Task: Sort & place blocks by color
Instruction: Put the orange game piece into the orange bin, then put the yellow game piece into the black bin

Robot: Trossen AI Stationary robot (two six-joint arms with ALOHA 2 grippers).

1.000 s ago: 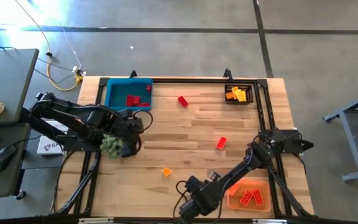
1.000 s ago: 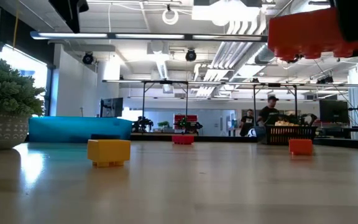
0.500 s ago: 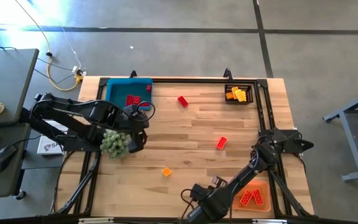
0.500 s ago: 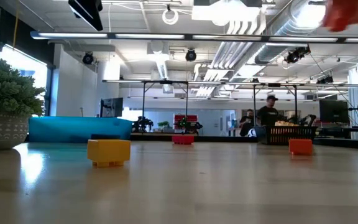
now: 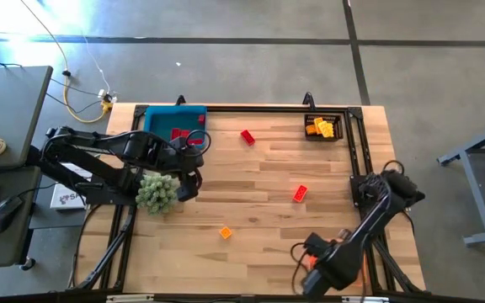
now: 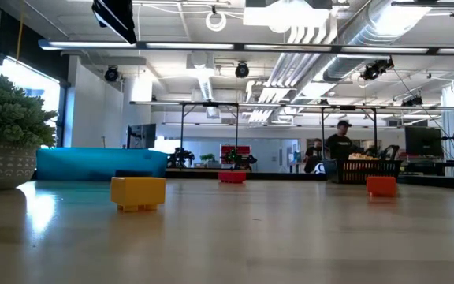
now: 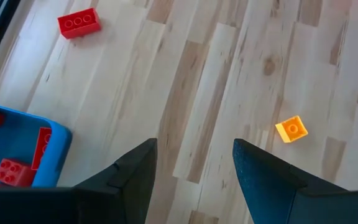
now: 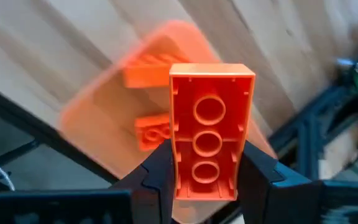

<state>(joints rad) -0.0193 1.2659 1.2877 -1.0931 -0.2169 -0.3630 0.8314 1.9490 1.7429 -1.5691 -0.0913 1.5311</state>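
— What is the right gripper [image 8: 207, 177] doing?
— Its jaws are pinching an orange block [image 8: 210, 130] (over the orange bin [image 8: 114, 124]).
— And the left gripper [image 7: 194, 168]?
— Hanging open, empty, above the desk [image 7: 229, 74].

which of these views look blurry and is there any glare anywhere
Right wrist view: the orange tray behind the sharp, gripped brick is smeared. Low view: yellow brick crisp. High view: bright glare on the floor.

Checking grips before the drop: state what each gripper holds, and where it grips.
Right gripper clamps an orange brick by its long sides, hollow underside showing, above the orange bin. Left gripper is open, empty.
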